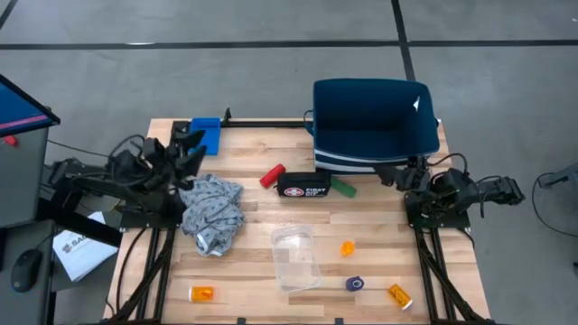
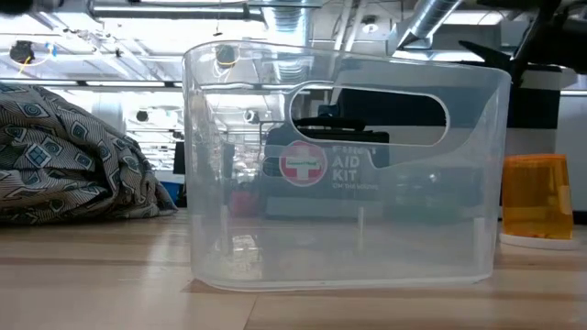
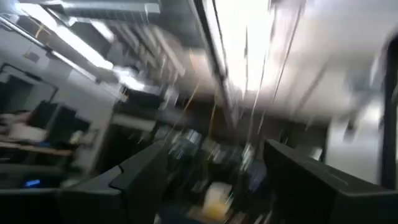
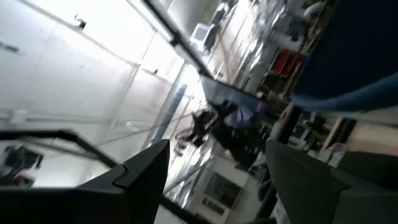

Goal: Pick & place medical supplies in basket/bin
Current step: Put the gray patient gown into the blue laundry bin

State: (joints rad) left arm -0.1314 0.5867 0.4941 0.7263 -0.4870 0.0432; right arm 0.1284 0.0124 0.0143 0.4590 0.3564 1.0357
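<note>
A grey patterned cloth (image 1: 212,213) lies bunched on the table's left half, and shows again in the low view (image 2: 73,156). A red roll (image 1: 272,174) and a green roll (image 1: 343,187) lie near the middle, a blue roll (image 1: 354,283) near the front. Orange pill bottles (image 1: 348,248) (image 1: 201,293) (image 1: 399,295) lie scattered. The navy bin (image 1: 372,122) stands at the far right. My left gripper (image 1: 185,146) (image 3: 214,180) is open above the far left, beyond the cloth. My right gripper (image 1: 404,173) (image 4: 214,180) is open beside the bin's near right corner.
A black first aid pouch (image 1: 303,185) lies between the red and green rolls. A clear plastic container (image 1: 296,257) (image 2: 348,165) stands near the front middle. A blue block (image 1: 206,135) sits at the far left edge. One orange bottle (image 2: 537,202) stands right of the container.
</note>
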